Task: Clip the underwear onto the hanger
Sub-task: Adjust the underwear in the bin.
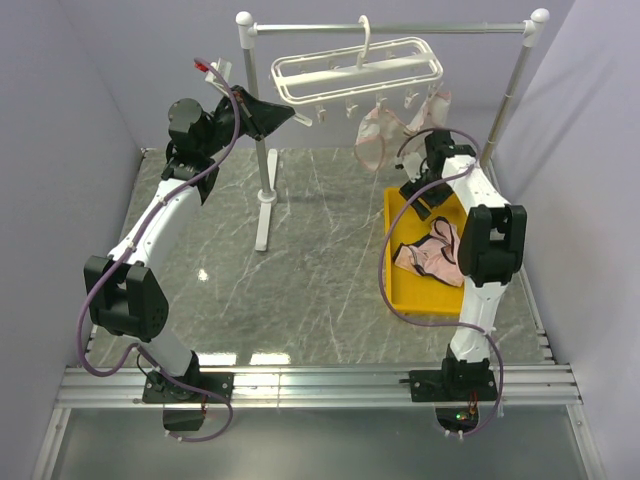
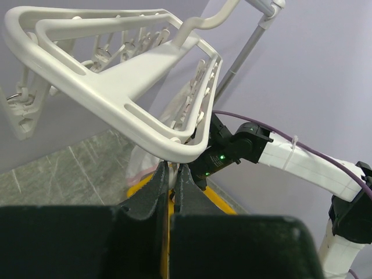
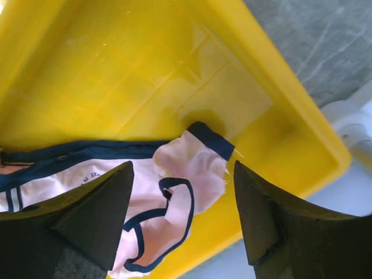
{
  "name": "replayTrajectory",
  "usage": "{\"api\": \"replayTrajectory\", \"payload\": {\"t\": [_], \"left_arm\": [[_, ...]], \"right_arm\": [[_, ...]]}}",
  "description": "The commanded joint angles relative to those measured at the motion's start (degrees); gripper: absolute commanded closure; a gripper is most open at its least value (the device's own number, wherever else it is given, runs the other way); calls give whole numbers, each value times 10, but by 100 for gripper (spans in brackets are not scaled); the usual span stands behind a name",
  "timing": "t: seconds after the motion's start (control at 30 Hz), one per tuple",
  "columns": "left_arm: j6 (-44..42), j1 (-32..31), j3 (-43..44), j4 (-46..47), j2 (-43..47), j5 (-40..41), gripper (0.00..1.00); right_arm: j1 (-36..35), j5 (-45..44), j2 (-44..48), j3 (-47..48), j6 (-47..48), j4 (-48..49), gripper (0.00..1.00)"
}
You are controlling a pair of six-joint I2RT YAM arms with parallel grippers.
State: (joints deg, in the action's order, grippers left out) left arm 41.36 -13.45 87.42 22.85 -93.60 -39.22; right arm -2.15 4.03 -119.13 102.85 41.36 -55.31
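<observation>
The white hanger [image 1: 355, 70] hangs by its hook from the rail. Two pale pink underwear pieces [image 1: 378, 137] dangle from clips on its right half. My left gripper [image 1: 272, 115] is at the hanger's left end. In the left wrist view the hanger [image 2: 116, 87] is just above that gripper [image 2: 170, 168], whose jaws are closed on a small white clip under the frame's corner. My right gripper [image 1: 418, 196] is open over the yellow tray [image 1: 393, 215]. In the right wrist view it [image 3: 183, 168] straddles pink underwear with navy trim [image 3: 192, 154] lying in the tray [image 3: 145, 70].
The grey rail stand has a left pole [image 1: 263, 170] with a foot on the marble table and a right pole [image 1: 510, 90] close to the right arm. More pink underwear [image 1: 430, 255] lies in the tray's near half. Purple walls enclose both sides.
</observation>
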Motion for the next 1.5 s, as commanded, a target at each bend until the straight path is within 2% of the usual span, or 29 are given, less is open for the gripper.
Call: {"api": "replayTrajectory", "payload": {"t": [0.0, 0.3, 0.33, 0.37, 0.4, 0.47, 0.5, 0.53, 0.67, 0.8, 1.0, 1.1, 1.2, 1.23, 1.33, 1.43, 1.47], "left_arm": [[-1, 4, 17, 22, 2, -4, 100], [6, 5, 12, 31, 3, -4, 100], [7, 5, 12, 32, 3, -4, 100], [7, 5, 12, 33, 3, -4, 100], [8, 5, 11, 33, 4, -3, 100], [7, 5, 12, 32, 4, -4, 100], [7, 5, 13, 33, 4, -4, 100], [6, 5, 14, 31, 3, -4, 100], [5, 5, 20, 26, 2, -3, 100], [3, 5, 18, 26, 5, -1, 100], [0, 6, 24, 18, 4, -3, 100], [2, 6, 23, 20, 3, -2, 100], [6, 6, 20, 25, 2, -1, 100], [6, 6, 17, 27, 3, 1, 100], [5, 6, 16, 25, 3, -1, 100], [6, 6, 18, 27, 0, -3, 100], [8, 6, 19, 28, 0, -3, 100]], "right_arm": [[-7, -63, -24, 23, -13, -13, 25], [0, -90, -57, -2, -27, -25, 25], [1, -90, -56, -5, -25, -26, 28], [3, -90, -54, -12, -24, -22, 32], [10, -90, -47, -12, -23, -19, 48], [19, -79, -40, 1, -23, -18, 73], [19, -74, -32, 8, -25, -22, 98], [39, -65, -24, 16, -26, -25, 100], [54, 13, 50, 17, -3, -52, 100], [61, 74, 176, -1, 14, -40, 100], [107, 149, 220, 121, 46, -75, 100], [101, 201, 243, 129, 65, -96, 100], [79, 238, 282, 41, 100, -103, 100], [64, 242, 294, -27, 119, -96, 100], [39, 257, 342, -137, 173, -76, 100], [24, 247, 369, -283, 208, -51, 93], [24, 242, 366, -300, 211, -48, 81]]}}
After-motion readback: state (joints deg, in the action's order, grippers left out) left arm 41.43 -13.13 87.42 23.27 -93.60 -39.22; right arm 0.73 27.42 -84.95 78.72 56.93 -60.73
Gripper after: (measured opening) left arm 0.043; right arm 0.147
